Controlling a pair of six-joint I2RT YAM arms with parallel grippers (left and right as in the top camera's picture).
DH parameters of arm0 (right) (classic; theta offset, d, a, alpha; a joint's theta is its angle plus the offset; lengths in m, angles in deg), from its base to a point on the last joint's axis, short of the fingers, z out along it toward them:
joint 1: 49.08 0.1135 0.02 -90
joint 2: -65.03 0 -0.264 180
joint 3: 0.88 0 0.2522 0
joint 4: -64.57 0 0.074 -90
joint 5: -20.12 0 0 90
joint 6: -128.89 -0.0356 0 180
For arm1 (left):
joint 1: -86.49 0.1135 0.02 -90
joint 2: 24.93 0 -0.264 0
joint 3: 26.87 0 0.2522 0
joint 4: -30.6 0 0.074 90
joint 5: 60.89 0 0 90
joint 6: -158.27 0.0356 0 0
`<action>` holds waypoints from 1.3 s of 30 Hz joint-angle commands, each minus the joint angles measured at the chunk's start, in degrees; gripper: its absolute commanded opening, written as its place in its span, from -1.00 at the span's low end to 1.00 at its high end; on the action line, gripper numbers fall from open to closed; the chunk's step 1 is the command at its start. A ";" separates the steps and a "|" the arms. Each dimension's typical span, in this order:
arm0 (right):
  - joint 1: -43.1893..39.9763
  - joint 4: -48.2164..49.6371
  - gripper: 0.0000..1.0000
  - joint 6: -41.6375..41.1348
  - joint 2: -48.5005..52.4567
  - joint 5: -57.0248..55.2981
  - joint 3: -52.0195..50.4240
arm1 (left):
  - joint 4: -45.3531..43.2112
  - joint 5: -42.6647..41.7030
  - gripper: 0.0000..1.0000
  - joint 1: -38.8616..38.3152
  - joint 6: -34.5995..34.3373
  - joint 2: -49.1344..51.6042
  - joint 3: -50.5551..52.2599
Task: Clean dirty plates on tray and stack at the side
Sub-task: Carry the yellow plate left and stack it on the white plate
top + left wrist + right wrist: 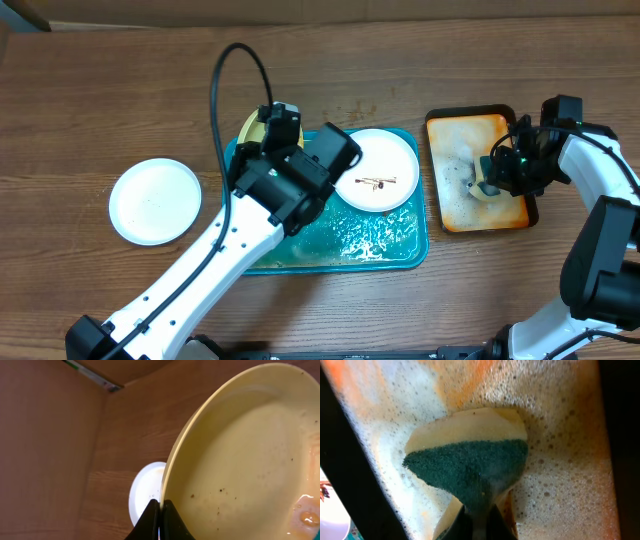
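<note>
My left gripper (161,506) is shut on the rim of the pale yellow-green plate (240,460) and holds it tilted above the teal-blue tray (385,250); the plate has dark specks and a smear. It peeks out behind the arm in the overhead view (252,127). A white plate (377,169) with small brown sticks lies in the tray's right part. Another white plate (155,200) lies on the table to the left, and also shows in the left wrist view (145,492). My right gripper (479,515) is shut on a green-and-yellow sponge (470,465) over the foamy orange tray (452,135).
The orange dark-rimmed tray stands right of the teal tray, full of soapy foam (560,460). Soapy water lies in the teal tray's front part (370,235). The left arm (220,260) reaches diagonally over the teal tray's left half.
</note>
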 commanded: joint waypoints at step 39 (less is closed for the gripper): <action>0.15 0.37 -0.92 0.57 -1.49 0.70 -0.20 | -4.66 15.26 -0.92 -8.13 10.97 1.05 -0.37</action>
